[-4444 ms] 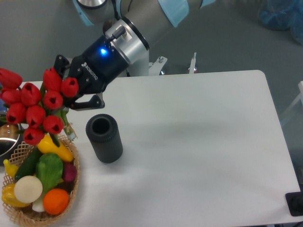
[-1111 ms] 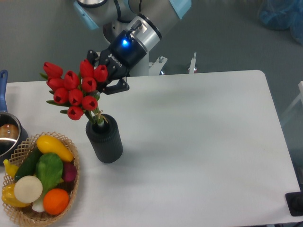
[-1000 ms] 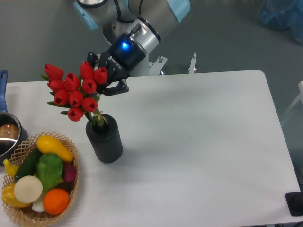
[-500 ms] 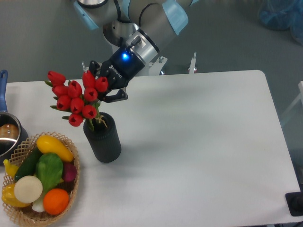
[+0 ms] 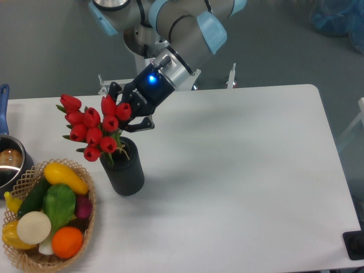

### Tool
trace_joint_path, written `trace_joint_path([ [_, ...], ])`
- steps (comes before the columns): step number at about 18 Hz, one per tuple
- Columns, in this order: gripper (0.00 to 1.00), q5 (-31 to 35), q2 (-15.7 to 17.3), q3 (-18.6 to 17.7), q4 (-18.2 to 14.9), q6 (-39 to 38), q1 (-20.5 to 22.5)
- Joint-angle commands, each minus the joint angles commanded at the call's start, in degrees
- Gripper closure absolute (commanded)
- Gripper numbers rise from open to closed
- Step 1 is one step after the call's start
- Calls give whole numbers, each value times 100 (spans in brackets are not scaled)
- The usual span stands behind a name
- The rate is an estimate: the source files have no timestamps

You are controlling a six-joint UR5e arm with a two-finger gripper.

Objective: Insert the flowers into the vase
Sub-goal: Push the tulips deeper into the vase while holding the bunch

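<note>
From the fixed camera, the arm reaches down from the far side of the white desk (image 5: 239,148) toward its left part. The pincer (image 5: 126,111) sits among the red blooms of the flowers (image 5: 94,126), and its dark fingers (image 5: 142,123) show on either side of the bunch; it seems clamped on the flowers, though the buds hide the contact itself. A blue light glows on the pincer's body.

The flowers lean to the left, their red buds spread above and to the left of the vase (image 5: 123,172). Their green stems, with a bit of pale string, go down into the vase's round mouth. The vase stands upright on the desk, dark and ribbed.

Near and to the left of the vase, a wicker basket (image 5: 84,227) holds colourful vegetables. At the left edge, a metal pot (image 5: 8,164) with a blue handle is partly cut off.
</note>
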Motion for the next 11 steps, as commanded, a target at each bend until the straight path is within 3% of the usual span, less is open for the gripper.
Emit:
trace_joint_path([
  [9, 76, 70, -176, -17, 71, 88, -71],
  [11, 71, 201, -211, -44, 80, 97, -80],
])
